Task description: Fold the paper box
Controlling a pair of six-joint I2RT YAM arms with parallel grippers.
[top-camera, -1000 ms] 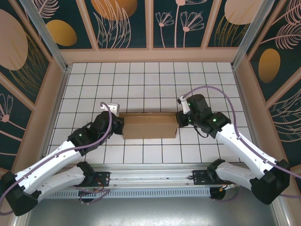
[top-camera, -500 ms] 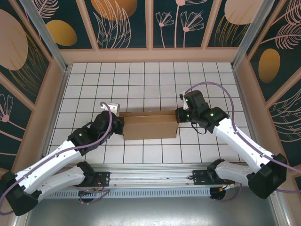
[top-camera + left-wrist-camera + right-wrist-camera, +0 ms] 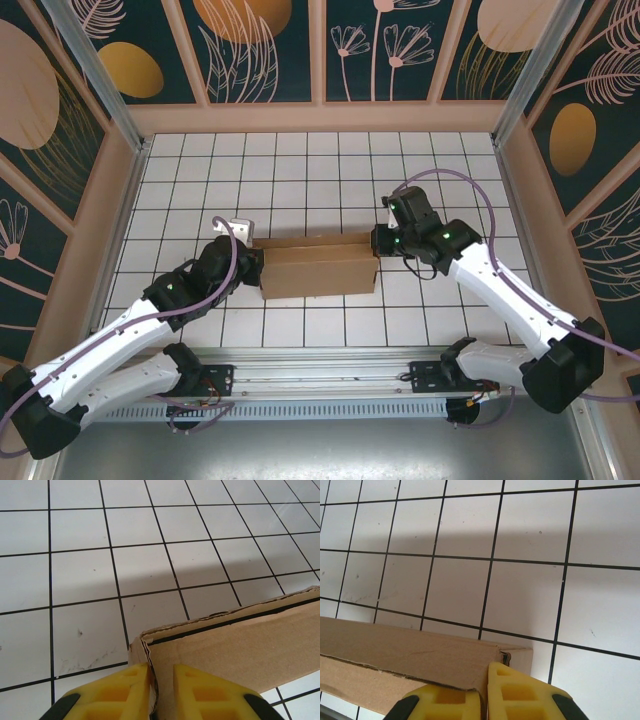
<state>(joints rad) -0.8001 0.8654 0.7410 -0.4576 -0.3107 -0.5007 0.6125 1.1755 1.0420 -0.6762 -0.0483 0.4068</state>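
Observation:
The paper box is a low brown cardboard box lying lengthwise across the middle of the tiled table. My left gripper is at its left end. In the left wrist view its yellow fingers straddle the box's layered end wall, with the left gripper shut on it. My right gripper is at the right end. In the right wrist view the right gripper pinches the end wall at the far right corner of the box.
White tiled floor with black grid lines stretches beyond the box. Patterned panel walls enclose the table at the back and on both sides. A metal rail runs along the near edge between the arm bases.
The right arm's wrist has swung a little to the left and away from me, still gripping the box's right end. The left arm and the box's left end have held still.

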